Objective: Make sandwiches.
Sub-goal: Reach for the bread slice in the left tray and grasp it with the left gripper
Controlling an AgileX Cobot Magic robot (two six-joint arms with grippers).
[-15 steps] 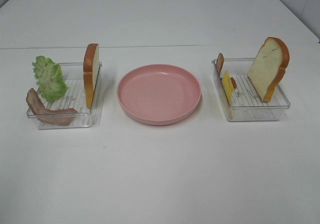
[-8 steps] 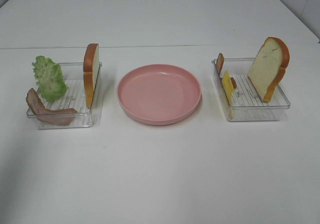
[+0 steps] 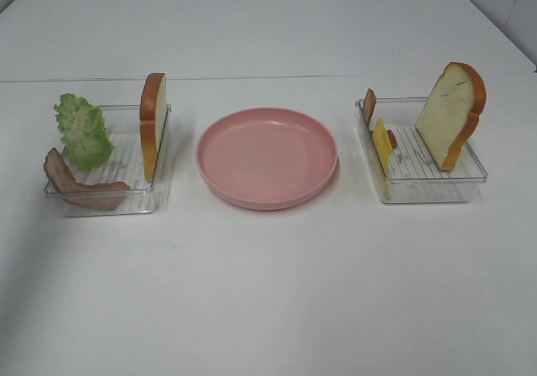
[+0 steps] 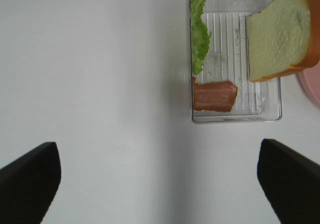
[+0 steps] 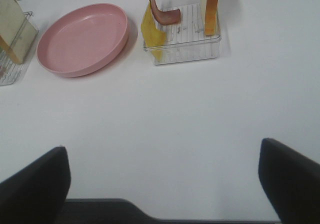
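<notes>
Two clear trays are set on the white table (image 3: 268, 292), with a pink plate (image 3: 267, 158) between them. In the left tray (image 3: 126, 154) one bread slice (image 3: 153, 124) is stood on edge against the plate-side wall, with lettuce (image 3: 82, 131) and a bacon strip (image 3: 84, 190) along the outer side. In the right tray (image 3: 428, 187) a second bread slice (image 3: 450, 116) is leaned upright, and a cheese slice (image 3: 382, 145) and another bacon piece (image 3: 368, 106) are propped at the plate side. The left gripper (image 4: 159, 181) and right gripper (image 5: 162, 181) are seen above the table, jaws spread wide, empty.
</notes>
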